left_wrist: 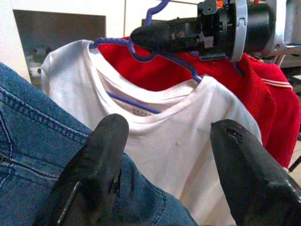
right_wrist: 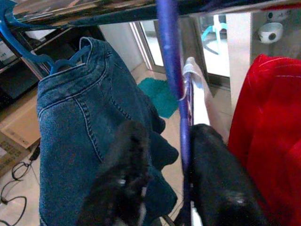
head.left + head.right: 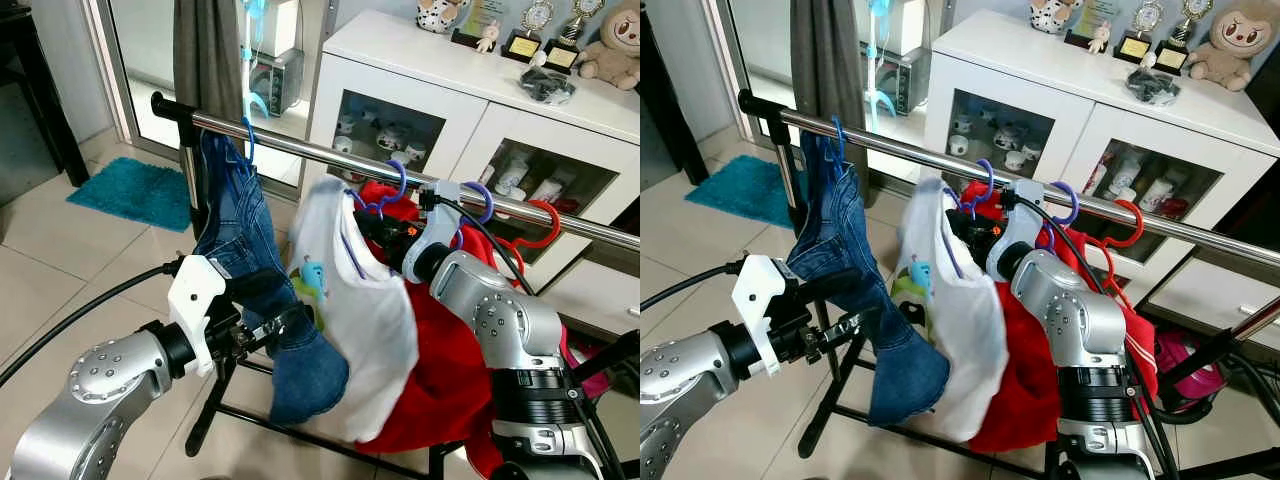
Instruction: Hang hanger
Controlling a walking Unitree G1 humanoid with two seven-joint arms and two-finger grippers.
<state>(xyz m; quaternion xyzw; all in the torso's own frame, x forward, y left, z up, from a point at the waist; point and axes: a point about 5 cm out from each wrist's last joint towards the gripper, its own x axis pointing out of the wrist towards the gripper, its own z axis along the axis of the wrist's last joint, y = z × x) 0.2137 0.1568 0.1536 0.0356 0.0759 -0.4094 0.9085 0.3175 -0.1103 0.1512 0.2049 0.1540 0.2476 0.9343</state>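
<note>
A metal rail (image 3: 300, 148) runs across a black rack. On it hang blue jeans (image 3: 245, 230) on a blue hanger (image 3: 248, 135), a white T-shirt (image 3: 370, 330) on a purple hanger (image 3: 398, 178), and a red garment (image 3: 450, 380). My right gripper (image 3: 372, 228) is up at the purple hanger's neck (image 2: 175, 70), just under the rail. Its fingers (image 2: 216, 188) stand open, with the stem lying against one of them. My left gripper (image 3: 275, 325) is low beside the jeans, open, with denim (image 1: 37, 155) resting against one finger (image 1: 94, 174) and nothing held.
A white cabinet (image 3: 420, 70) with glass doors stands close behind the rack, with trophies and a plush toy on top. A teal mat (image 3: 130, 190) lies on the tiled floor at the left. A grey curtain (image 3: 205, 50) hangs behind the rail's left end.
</note>
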